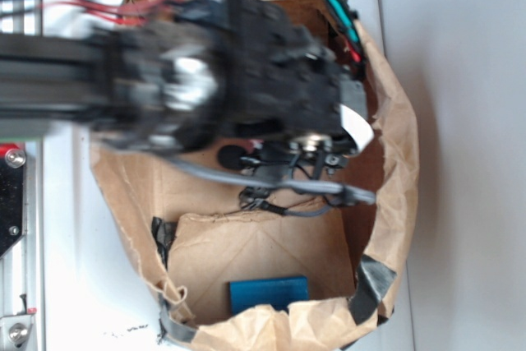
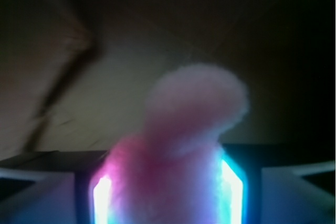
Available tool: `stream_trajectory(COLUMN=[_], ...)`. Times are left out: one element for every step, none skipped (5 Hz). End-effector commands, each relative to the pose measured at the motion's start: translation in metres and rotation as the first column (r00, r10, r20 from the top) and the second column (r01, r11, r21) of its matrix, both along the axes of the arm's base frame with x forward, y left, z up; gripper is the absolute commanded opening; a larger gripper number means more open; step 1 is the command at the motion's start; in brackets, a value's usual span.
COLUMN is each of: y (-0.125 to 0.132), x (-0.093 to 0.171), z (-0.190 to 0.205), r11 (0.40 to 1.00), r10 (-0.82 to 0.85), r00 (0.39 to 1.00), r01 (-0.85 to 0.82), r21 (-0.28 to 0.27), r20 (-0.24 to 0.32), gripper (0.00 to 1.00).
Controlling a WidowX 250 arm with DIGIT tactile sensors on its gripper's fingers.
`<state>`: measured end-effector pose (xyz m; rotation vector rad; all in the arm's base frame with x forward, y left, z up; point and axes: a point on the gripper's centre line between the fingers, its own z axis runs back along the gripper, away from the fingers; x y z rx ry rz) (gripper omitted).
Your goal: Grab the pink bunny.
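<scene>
In the wrist view the pink bunny point(image 2: 184, 129) fills the space between my two glowing fingers point(image 2: 231, 192). Only fluffy pink plush shows, with one rounded lobe sticking up above the pads. My gripper point(image 2: 167, 192) is shut on it from both sides. In the exterior view the arm and gripper point(image 1: 316, 154) reach down into a brown paper bag point(image 1: 394, 203). The bunny itself is hidden there behind the black arm.
A blue block point(image 1: 269, 293) lies on the bag's floor near the front wall. Crumpled bag walls ring the arm on the right and front. Grey tape patches point(image 1: 374, 281) hold the bag. A metal rail point(image 1: 20, 121) runs along the left.
</scene>
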<state>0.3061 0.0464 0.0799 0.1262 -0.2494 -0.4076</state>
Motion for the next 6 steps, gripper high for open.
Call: stream_trajectory(y=[-0.044,-0.044,-0.038,-0.031,-0.017,-0.010], x=[-0.007,-0.010,-0.013,-0.017,-0.023,-0.026], z=[0.075,0.092,0.106,0.121,0.128,0.128], r11=[0.935,0.871,0.822,0.799,0.791,0.782], r10=[0.355,0.490,0.569,0.602,0.608,0.618], r00=[0.934,0.872,0.819,0.795,0.791,0.783], r01=[-0.355,-0.490,-0.570,-0.599,-0.597,-0.605], r21=[-0.009,-0.035,-0.007,-0.059,-0.132,-0.147], r20=[0.026,-0.004,0.066,0.077,0.064,0.068], gripper=[0.00,0.00,0.00,0.00,0.00,0.00])
